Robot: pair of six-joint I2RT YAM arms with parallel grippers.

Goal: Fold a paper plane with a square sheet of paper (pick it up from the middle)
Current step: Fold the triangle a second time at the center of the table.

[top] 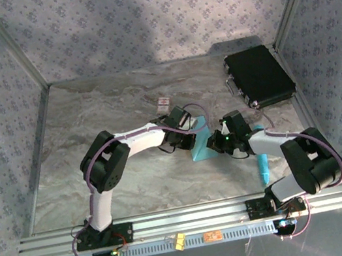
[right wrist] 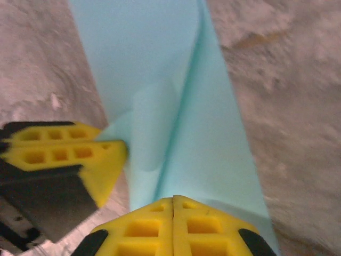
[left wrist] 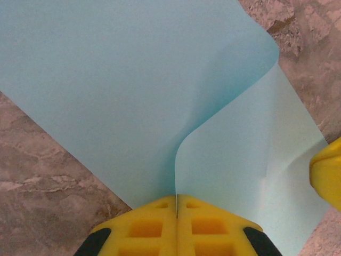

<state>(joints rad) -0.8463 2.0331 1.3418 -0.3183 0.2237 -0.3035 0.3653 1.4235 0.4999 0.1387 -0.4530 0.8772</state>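
Since the left gripper (left wrist: 176, 198) has its jaws pinched fully together on the near edge of the sheet (left wrist: 117, 90), which lies mid-way across the table (top: 101, 180) between the two arms with one half curling over the other, I'd say the fold is formed but not creased yet. Over on the right, the right gripper (right wrist: 173, 201) is shut too but holds nothing, just above the sheet. To do this well I'd hold the left pinch fixed, square the edges up with the other gripper, then flatten the crease gently, since thin paper skews or tears easily.
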